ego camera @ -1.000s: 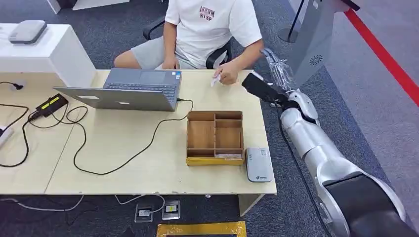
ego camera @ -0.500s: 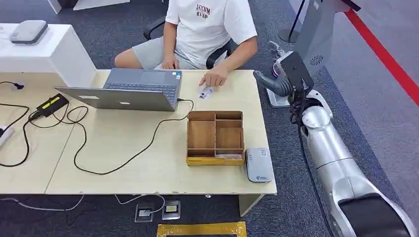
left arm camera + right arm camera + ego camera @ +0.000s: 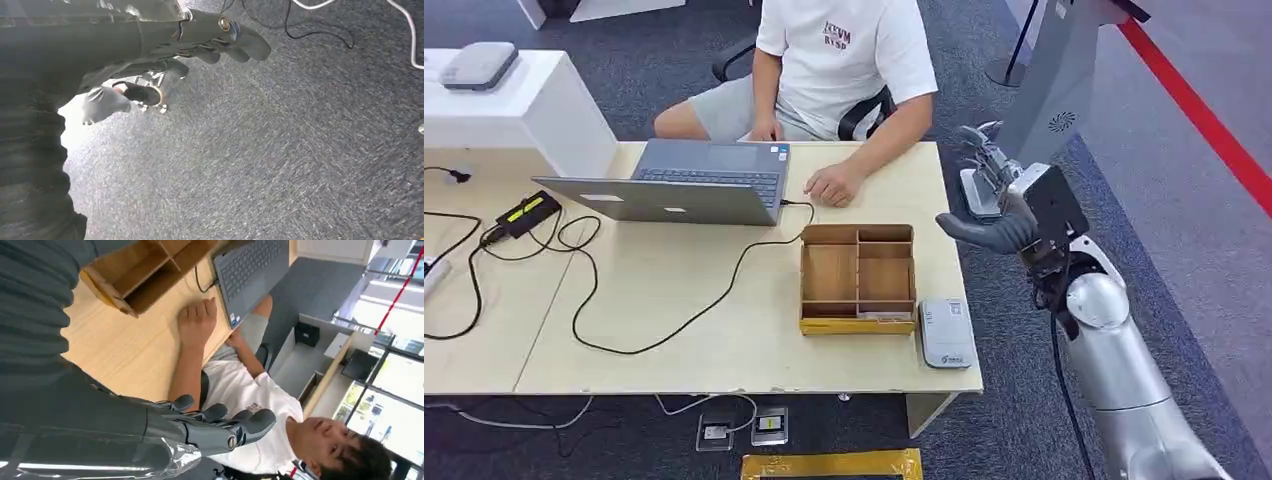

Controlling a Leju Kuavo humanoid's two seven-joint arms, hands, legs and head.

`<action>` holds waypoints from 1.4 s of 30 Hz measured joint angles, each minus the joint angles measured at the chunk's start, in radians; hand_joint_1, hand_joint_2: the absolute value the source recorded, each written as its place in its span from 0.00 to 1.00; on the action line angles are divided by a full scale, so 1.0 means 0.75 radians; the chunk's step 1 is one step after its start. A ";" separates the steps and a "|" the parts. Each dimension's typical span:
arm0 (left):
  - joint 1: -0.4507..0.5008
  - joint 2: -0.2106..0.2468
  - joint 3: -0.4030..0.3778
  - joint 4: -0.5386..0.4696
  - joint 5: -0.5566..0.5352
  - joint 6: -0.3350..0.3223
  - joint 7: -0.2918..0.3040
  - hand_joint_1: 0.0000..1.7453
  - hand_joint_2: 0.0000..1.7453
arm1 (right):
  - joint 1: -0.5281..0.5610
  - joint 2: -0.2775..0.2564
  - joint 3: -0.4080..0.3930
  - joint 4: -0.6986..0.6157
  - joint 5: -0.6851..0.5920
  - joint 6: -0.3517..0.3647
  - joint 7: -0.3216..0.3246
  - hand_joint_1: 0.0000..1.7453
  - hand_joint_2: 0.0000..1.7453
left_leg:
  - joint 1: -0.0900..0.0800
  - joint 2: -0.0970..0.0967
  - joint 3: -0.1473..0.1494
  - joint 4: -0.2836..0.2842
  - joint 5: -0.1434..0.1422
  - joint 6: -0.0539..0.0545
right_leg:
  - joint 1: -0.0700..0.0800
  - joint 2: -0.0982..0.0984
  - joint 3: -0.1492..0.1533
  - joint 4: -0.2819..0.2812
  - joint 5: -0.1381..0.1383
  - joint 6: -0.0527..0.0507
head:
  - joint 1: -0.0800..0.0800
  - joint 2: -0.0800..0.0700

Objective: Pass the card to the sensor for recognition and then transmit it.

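**Card's place cannot be told; both robot hands held open and empty**

The card cannot be made out in any view, so its place cannot be told. A light wooden table [image 3: 724, 340] is seen from the head view. A person [image 3: 844, 60] in a white shirt is seated at its far side, with one hand [image 3: 832, 185] laid flat, palm down, on the tabletop. An open grey laptop [image 3: 684, 185] is placed just beside that hand. A wooden tray [image 3: 858, 280] with several compartments is set near the table's front right corner. The grey sensor [image 3: 946, 333] lies flat, just beside the tray's right side. The right hand [image 3: 994, 205] is held up off the table's right edge, at the end of the silver right arm [image 3: 1114, 370]. Its fingers are stretched out and spread, and nothing is grasped in it. The left hand [image 3: 165, 55] is seen above grey carpet [image 3: 275, 150], its fingers loosely extended with the thumb apart, and nothing is held.
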 joint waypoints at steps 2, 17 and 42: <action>0.000 0.000 0.000 0.001 -0.001 -0.001 -0.001 0.00 1.00 | 0.062 -0.009 -0.011 -0.049 -0.006 0.021 0.015 0.00 1.00 | 0.000 -0.001 0.000 0.000 0.000 0.000 | 0.000 -0.001 0.000 0.000 0.000 0.000 | -0.001 0.000; -0.002 0.001 0.000 0.005 0.017 -0.013 -0.001 0.00 1.00 | 0.379 -0.001 -0.017 -0.116 -0.002 -0.018 -0.007 0.00 1.00 | 0.000 0.000 -0.001 -0.001 -0.001 0.000 | 0.000 0.000 0.000 0.000 0.000 0.000 | -0.001 0.000; -0.007 -0.001 0.000 0.010 0.024 -0.013 0.041 0.00 1.00 | 0.401 0.060 0.095 0.091 0.428 -0.403 0.019 0.00 1.00 | 0.000 0.000 -0.002 -0.001 -0.001 0.000 | 0.000 -0.001 0.000 0.000 -0.001 0.000 | -0.001 0.000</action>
